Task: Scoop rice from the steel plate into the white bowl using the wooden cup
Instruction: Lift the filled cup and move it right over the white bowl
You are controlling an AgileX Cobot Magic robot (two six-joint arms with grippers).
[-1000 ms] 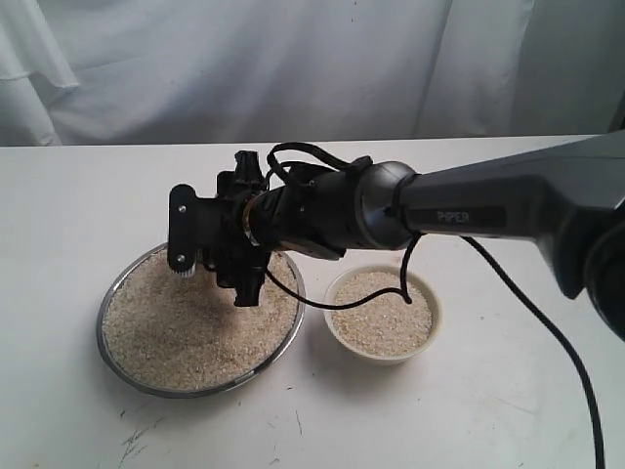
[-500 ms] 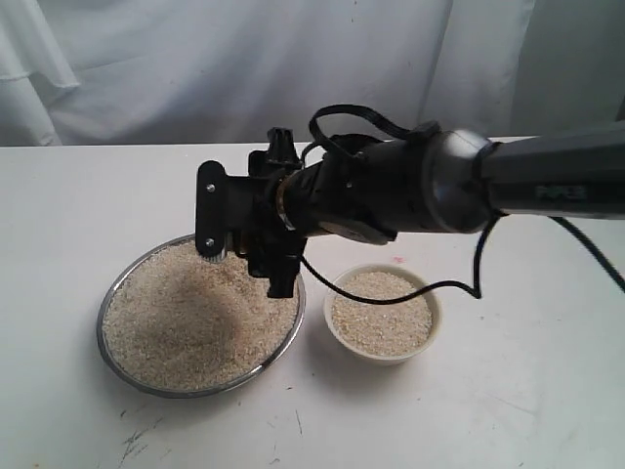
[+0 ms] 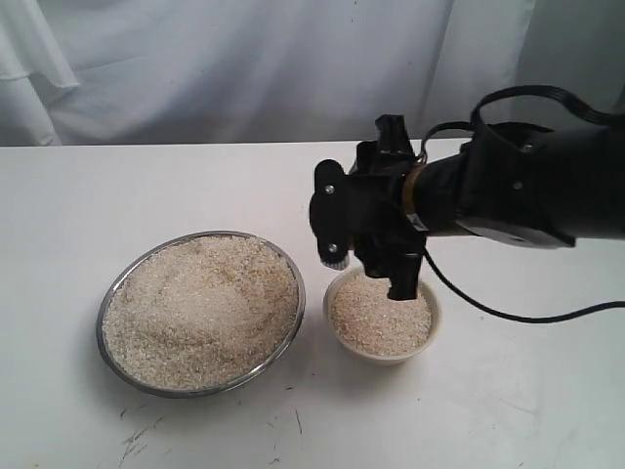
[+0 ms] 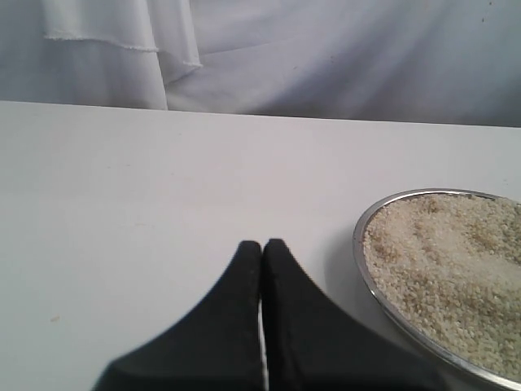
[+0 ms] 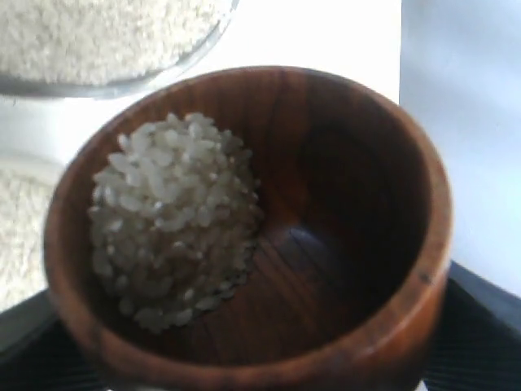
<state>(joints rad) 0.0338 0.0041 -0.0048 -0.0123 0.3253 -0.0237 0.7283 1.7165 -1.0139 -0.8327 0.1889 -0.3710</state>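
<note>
Right gripper [image 3: 369, 266] hangs over the bowl [image 3: 386, 357], above its far rim and clear of the rice [image 3: 379, 315] inside. Jaws are clamped on the cup [image 5: 342, 244]. In the wrist view, dark fingers [image 5: 480, 326] flank its sides.

The cup is hidden behind the gripper in the exterior view. Inside it, a small heap of grains lies against one wall; the rest of the dark interior is bare wood.

Plate [image 3: 100, 332] sits just beside the bowl on the white table [image 3: 508, 391], heaped with rice almost to the rim.

Left gripper [image 4: 262, 252] is high over the table, well away from the plate, jaws pressed together, gripping nothing.

A black cable [image 3: 508, 315] trails from the right arm.
</note>
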